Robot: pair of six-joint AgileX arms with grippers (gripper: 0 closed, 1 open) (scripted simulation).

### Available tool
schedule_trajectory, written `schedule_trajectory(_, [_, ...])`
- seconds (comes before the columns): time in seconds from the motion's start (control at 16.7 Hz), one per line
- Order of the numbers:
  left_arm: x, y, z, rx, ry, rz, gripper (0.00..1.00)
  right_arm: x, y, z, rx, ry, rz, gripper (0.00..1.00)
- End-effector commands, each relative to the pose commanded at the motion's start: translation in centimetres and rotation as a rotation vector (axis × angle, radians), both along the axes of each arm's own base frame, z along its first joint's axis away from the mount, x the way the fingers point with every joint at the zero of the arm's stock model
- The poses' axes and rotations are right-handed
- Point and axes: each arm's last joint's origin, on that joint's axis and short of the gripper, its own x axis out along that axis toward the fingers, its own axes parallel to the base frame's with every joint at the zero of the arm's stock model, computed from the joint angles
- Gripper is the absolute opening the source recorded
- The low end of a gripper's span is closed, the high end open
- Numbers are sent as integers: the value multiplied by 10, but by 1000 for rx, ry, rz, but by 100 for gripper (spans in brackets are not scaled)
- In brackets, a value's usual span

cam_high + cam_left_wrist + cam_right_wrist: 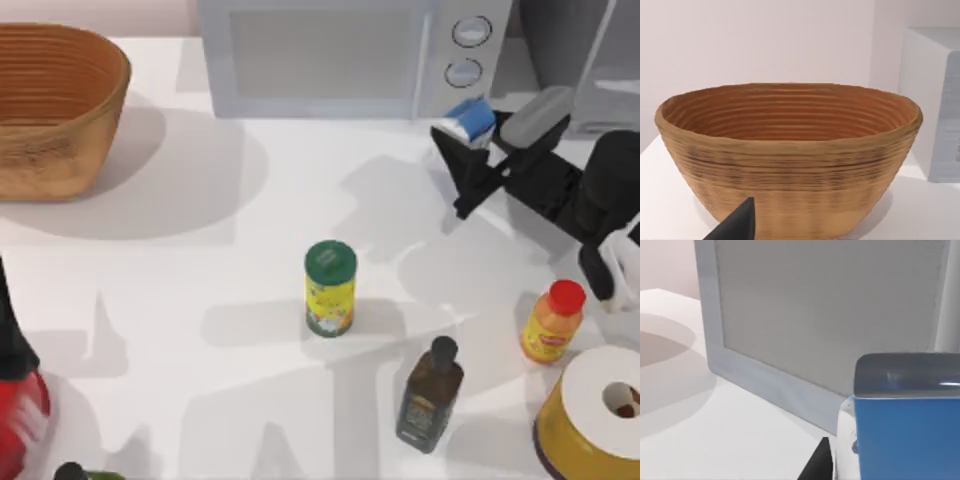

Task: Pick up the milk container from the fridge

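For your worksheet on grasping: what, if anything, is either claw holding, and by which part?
The right claw holds the milk container, its fingers at the carton's lower body. The left arm is parked at the table's left edge, holding nothing.

1. The woven basket [55, 105] sits at the bench's [250, 250] far left.
2. The microwave [350, 55] stands at the back, the fridge [590, 60] to its right.
3. The milk container [472, 120] is in front of the microwave's knobs.
4. The canister [330, 288] stands mid-bench; the dark bottle [431, 395] and orange bottle [553, 322] stand nearer, to its right.
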Motion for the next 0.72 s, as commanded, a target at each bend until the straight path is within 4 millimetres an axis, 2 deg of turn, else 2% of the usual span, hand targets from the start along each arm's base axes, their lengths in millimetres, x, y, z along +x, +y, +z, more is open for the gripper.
schedule_trajectory(0.36, [0, 0, 0, 0, 0, 0, 100, 0, 0, 0, 0, 0, 0, 98])
schedule_trajectory(0.72, [0, 0, 0, 0, 0, 0, 100, 0, 0, 0, 0, 0, 0, 100])
